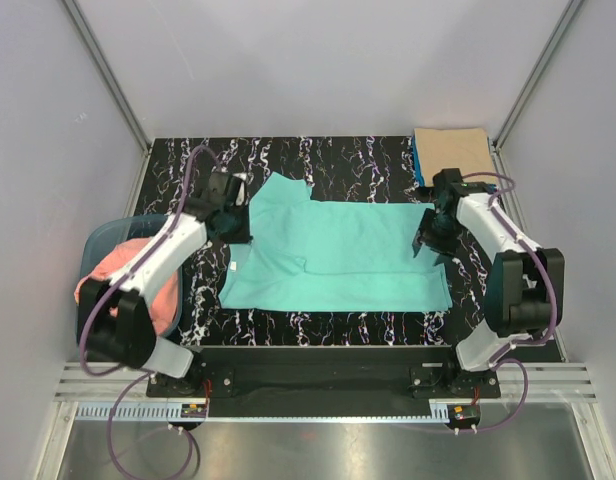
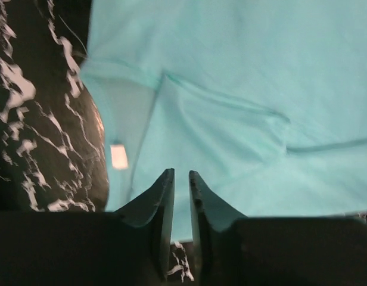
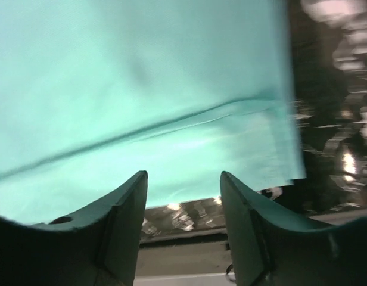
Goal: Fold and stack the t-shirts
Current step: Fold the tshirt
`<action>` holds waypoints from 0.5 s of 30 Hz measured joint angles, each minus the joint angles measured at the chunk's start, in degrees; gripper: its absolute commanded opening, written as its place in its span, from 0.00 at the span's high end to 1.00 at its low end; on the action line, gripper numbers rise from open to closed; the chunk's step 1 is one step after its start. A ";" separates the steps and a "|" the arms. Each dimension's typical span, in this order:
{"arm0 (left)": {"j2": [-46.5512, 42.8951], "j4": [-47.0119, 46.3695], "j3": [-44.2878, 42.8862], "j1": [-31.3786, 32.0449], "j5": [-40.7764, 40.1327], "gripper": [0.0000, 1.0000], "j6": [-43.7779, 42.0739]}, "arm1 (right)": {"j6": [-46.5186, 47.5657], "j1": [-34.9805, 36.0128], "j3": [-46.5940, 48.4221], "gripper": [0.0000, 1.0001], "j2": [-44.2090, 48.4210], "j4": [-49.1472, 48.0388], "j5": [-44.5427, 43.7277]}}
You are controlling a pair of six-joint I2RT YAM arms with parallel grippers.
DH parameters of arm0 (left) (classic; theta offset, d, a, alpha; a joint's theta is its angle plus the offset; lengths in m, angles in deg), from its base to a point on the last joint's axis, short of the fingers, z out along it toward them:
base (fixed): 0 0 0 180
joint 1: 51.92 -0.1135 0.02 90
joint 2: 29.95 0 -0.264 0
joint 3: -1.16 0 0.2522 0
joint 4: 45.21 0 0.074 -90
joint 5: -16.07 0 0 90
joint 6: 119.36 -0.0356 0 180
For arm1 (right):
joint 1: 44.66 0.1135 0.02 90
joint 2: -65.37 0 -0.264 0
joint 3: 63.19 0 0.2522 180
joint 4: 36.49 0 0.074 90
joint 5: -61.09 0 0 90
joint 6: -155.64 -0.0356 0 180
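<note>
Top external view: the turquoise shirt [image 1: 338, 255] is seen spread flat on the middle of the table [image 1: 178, 160], partly folded over itself, with one sleeve jutting toward the far left. It lies between the two grippers. The left gripper [image 1: 238, 225] is held at the shirt's left edge. In the left wrist view its fingers [image 2: 159, 202] are parted by only a narrow slit and nothing is gripped; a white label [image 2: 118, 156] is seen at the cloth's edge. The right gripper [image 1: 428, 240] is held at the shirt's right edge, its fingers [image 3: 127, 208] spread wide and empty. A pink shirt [image 1: 138, 285] is bunched in the basket [image 1: 103, 235] at the left. A folded tan shirt [image 1: 453, 150] is laid on a blue shirt [image 1: 416, 160] at the far right corner.
</note>
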 measured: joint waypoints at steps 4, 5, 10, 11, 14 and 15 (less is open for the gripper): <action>-9.09 -0.85 9.55 0.42 5.53 1.00 2.75 | 0.31 6.75 0.96 0.77 0.33 -1.55 11.54; -10.03 -0.85 12.13 0.42 6.91 1.00 3.45 | 0.31 8.66 0.96 0.82 -0.04 -2.36 16.24; -9.57 -1.29 20.96 0.42 11.23 1.00 6.67 | 1.40 16.55 2.36 1.00 -7.15 -5.90 35.82; -9.20 -1.22 21.97 0.39 11.37 1.00 7.45 | 1.97 18.38 3.37 1.00 -9.94 -5.99 38.34; -8.15 -0.79 22.60 0.35 10.86 1.00 9.11 | 4.04 23.82 7.45 1.00 -18.14 -4.26 42.80; -8.02 -0.85 22.60 0.28 10.58 1.00 9.57 | 4.72 25.57 9.20 1.00 -20.52 -3.69 43.74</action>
